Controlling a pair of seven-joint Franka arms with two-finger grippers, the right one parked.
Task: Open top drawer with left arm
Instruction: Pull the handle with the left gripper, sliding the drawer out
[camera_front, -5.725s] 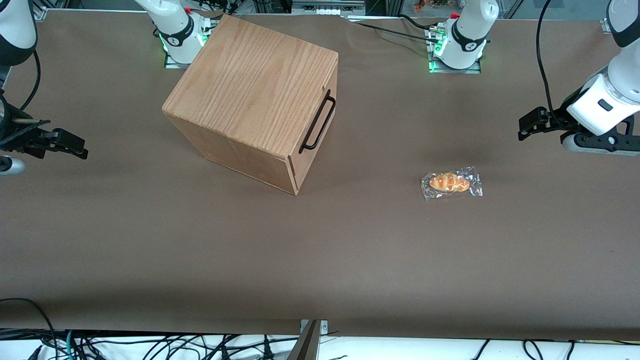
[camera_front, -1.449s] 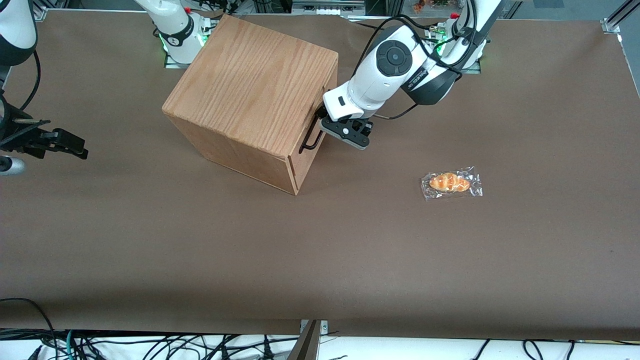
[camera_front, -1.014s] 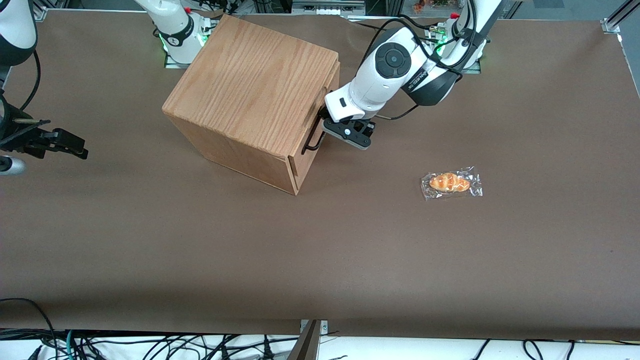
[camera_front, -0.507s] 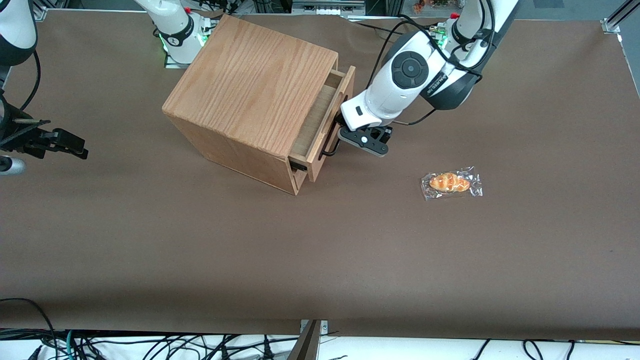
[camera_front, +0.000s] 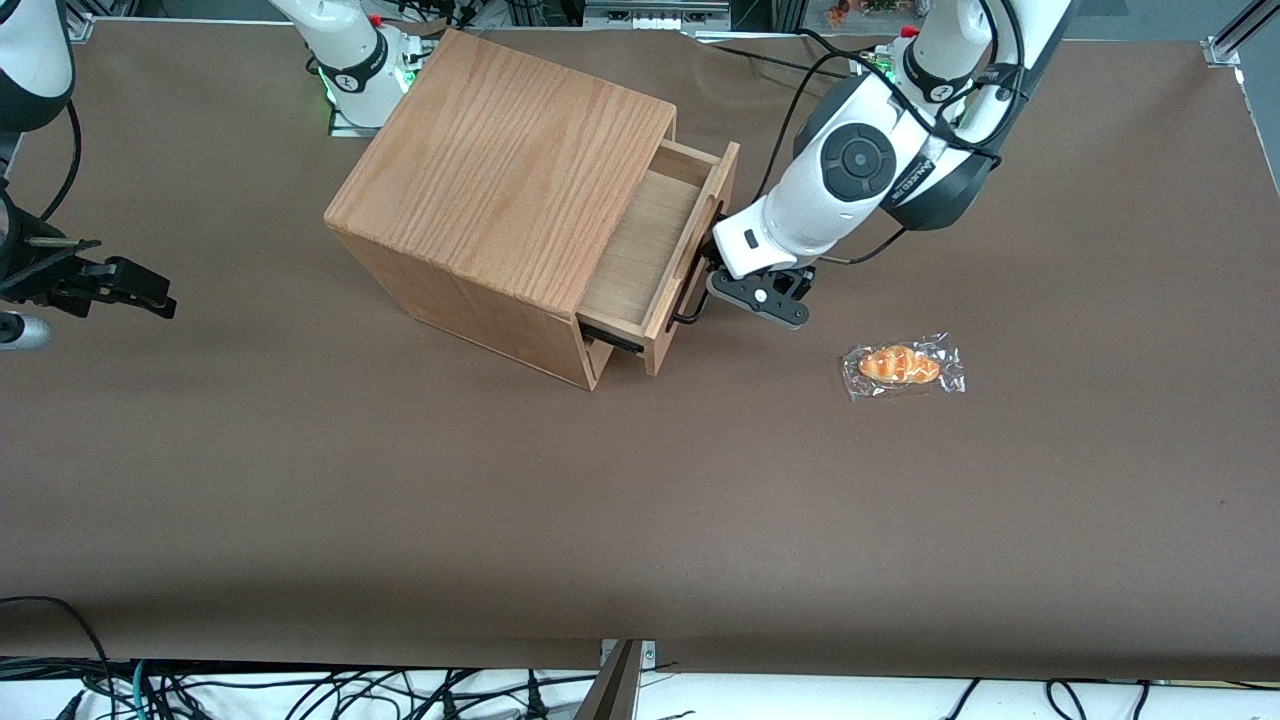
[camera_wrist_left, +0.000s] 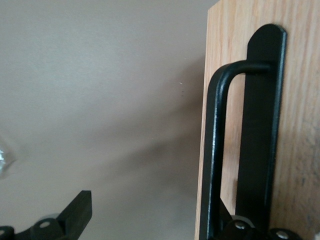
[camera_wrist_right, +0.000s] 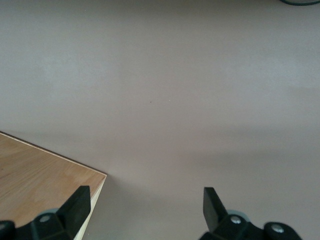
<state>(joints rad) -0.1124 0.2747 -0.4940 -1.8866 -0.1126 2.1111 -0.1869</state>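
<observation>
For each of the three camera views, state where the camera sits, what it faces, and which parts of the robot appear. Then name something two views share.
Front view: high, facing the arm bases, onto the cabinet, its pulled-out top drawer, a wrapped bun and the left arm.
Left wrist view: looks past the gripper, one finger hooked inside the handle.
Right wrist view: parked fingertips above table and a cabinet corner.
Shared: the front and left wrist views both show the handle.

Brown-covered table (camera_front: 400, 520) with tangled cables (camera_front: 300, 690) along its near edge.

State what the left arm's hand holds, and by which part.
Nothing gripped: the hand is open, one finger hooked through the drawer's handle near its middle.
</observation>
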